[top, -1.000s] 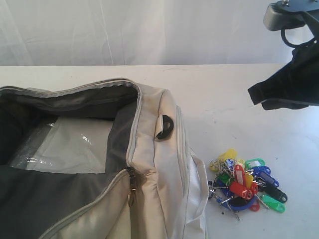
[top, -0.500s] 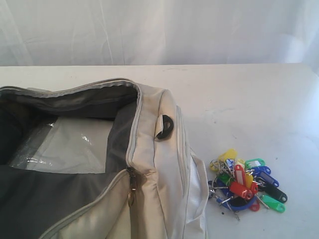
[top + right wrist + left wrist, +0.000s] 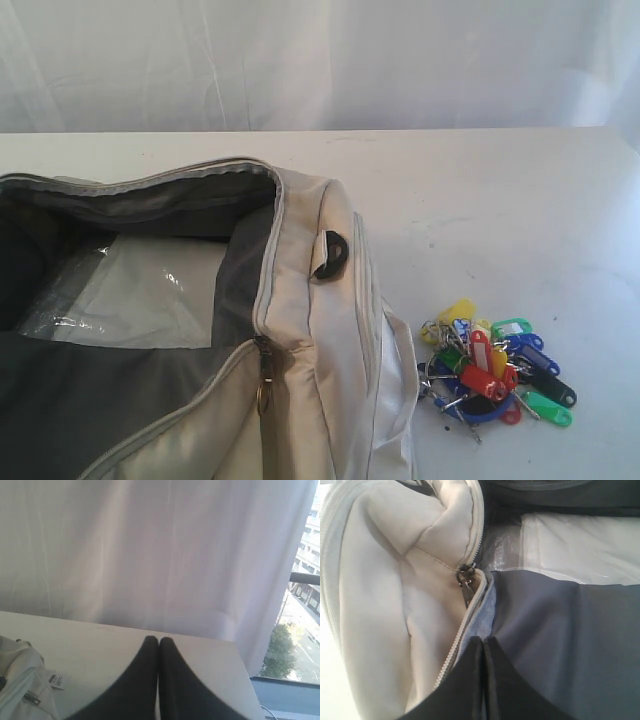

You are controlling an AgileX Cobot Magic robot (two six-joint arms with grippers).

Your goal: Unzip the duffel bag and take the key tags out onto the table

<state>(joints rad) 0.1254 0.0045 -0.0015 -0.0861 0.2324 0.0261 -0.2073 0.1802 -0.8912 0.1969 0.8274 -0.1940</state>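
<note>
The tags (image 3: 495,375) lie on the table (image 3: 500,200) beside the open bag (image 3: 320,330). My left gripper (image 3: 484,642), over the lining (image 3: 560,630), and right gripper (image 3: 158,641), raised, are both clenched empty. I'd lift the left straight up, missing the zipper (image 3: 466,577).

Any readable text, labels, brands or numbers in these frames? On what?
No legible text anywhere.
white label at the duffel bag edge: dark print, too small and blurred to read.
key tags: label windows too small to read.
</note>
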